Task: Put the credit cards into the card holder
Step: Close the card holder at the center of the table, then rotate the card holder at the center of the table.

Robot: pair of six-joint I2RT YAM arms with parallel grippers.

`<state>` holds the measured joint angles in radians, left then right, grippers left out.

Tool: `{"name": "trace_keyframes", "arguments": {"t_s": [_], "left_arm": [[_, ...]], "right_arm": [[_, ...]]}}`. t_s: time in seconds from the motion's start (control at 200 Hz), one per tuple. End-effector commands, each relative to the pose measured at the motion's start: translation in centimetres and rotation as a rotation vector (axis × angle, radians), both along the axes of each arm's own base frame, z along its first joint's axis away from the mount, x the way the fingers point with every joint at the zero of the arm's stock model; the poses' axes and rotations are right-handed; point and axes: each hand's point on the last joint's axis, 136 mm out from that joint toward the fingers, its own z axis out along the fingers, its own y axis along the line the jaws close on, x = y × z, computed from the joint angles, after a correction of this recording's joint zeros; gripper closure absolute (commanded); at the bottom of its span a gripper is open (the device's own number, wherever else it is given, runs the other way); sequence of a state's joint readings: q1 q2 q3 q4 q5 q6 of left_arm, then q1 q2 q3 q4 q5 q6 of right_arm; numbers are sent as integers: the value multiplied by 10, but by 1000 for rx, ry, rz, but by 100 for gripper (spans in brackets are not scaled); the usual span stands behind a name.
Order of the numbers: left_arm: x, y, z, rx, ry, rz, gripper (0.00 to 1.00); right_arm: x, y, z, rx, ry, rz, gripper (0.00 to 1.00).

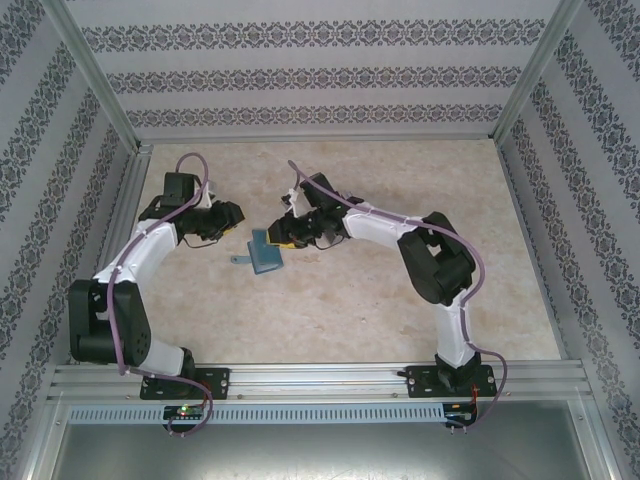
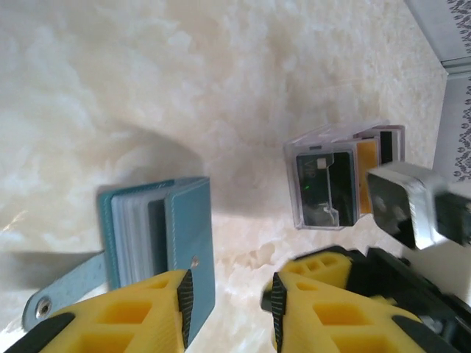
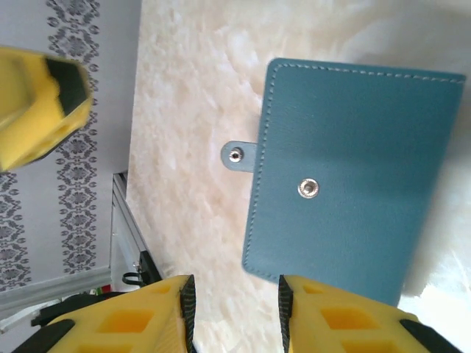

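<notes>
Holder: teal holder (image 1: 266, 254) lies flat on the surface (image 1: 400, 180), cover up, between the two pincers
Strap: its strap (image 3: 238, 154) sticks out sideways onto the surface, unfastened; the stud (image 3: 308, 188) on the cover is bare
Sleeves: grey sleeve edges show along the holder's side in the left wrist view
Cards: cards (image 2: 327, 184) stand in a clear tray (image 2: 291, 184) near the holder, a dark one in front, orange-yellow ones behind
Left pincer: left pincer (image 2: 229, 294) is spread with nothing between the jaws, well above the surface, off to the left of the holder
Right pincer: right pincer (image 3: 237, 301) is spread too, holding nothing, raised over the surface at the holder's right side, toward its far end
Arms: both reach in toward the middle of the surface, wrists close together
</notes>
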<state>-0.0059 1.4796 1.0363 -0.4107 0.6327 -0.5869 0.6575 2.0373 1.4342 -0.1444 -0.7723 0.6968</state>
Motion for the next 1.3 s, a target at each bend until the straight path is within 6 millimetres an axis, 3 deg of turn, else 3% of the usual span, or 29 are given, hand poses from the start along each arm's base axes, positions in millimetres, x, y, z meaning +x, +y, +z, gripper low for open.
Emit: {"name": "trace_keyframes", "arguments": {"t_s": [0.0,0.19,0.3,0.415,0.525,0.679,0.959,1.299], "left_arm": [[4,-17,0,-14,36,-57,65],[24,-60,13,-8,12,-160,67],[28,-80,2,0,36,-208,68],[27,-75,-26,51,102,-188,70],[25,-65,-54,102,143,-173,72],[20,-49,-80,163,189,-162,75],[0,-28,-112,231,245,-145,79],[-24,-29,-118,167,242,-95,81]], "right_arm": [[-4,-14,-2,-26,-28,-7,62],[-14,-38,-35,-109,2,-55,65],[-30,-34,-44,-126,1,-57,67],[-47,-15,-49,-130,-13,-17,69],[-50,-1,-58,-119,-6,-16,70],[-38,6,-69,-97,19,-43,71],[8,-11,-77,-113,-16,-137,72],[47,1,-69,-46,8,-125,71]]}}
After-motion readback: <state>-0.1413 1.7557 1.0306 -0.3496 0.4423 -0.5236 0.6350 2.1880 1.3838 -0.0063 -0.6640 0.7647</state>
